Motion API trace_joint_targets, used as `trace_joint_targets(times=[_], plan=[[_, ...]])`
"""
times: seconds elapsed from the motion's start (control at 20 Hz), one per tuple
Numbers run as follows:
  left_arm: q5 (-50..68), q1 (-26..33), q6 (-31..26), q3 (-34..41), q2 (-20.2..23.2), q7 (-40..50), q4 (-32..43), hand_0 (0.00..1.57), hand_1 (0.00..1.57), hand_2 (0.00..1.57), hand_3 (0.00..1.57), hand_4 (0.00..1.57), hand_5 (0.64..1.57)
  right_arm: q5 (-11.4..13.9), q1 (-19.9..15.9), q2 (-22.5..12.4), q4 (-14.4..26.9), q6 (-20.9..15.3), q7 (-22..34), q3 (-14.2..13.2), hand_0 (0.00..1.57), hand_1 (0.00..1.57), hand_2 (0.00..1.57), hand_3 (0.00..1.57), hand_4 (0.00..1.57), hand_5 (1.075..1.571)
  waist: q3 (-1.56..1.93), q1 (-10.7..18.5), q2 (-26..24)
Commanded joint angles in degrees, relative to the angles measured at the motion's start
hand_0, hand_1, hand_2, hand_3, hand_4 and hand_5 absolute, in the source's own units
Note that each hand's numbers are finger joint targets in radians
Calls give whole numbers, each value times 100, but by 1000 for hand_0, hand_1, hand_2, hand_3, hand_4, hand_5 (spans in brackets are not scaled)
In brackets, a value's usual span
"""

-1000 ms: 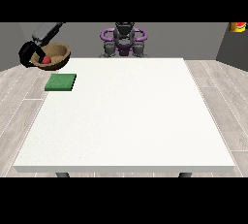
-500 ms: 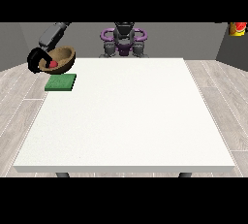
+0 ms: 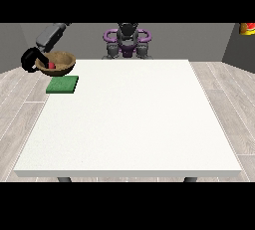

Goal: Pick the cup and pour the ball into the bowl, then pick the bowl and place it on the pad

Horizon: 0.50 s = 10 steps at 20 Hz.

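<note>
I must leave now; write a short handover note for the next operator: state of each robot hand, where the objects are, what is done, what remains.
Robot hand at the view's left: curled around the rim of the brown wooden bowl, holding it in the air just behind the flat green square pad.
Other robot hand: not in view.
Small red ball: inside the bowl.
Cup: partly visible at the view's top right edge.
Done: pouring; bowl picked up.
Left: lower the bowl onto the pad at the white table's left rear corner, then release.
</note>
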Motion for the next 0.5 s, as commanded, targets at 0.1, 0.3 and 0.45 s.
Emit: trace_joint_targets(times=[0.1,0.3,0.45], plan=[[-39,192,-31,-45,24,-230,64,0,0,0,0,1190,1562,-114,-156,70,112,-269,-68,-148,1451,1451,1393,799,0,1536,0,130,10],[59,111,-339,-12,213,-375,343,0,0,0,0,1188,1565,-143,-283,564,38,-620,-316,-110,1443,1443,1376,678,0,1535,-3,230,212],[67,-15,-265,101,447,-479,481,0,0,0,0,1190,1566,-49,-382,-10,-3,-268,-351,-69,1259,1259,1353,911,115,1529,-2,44,412]])
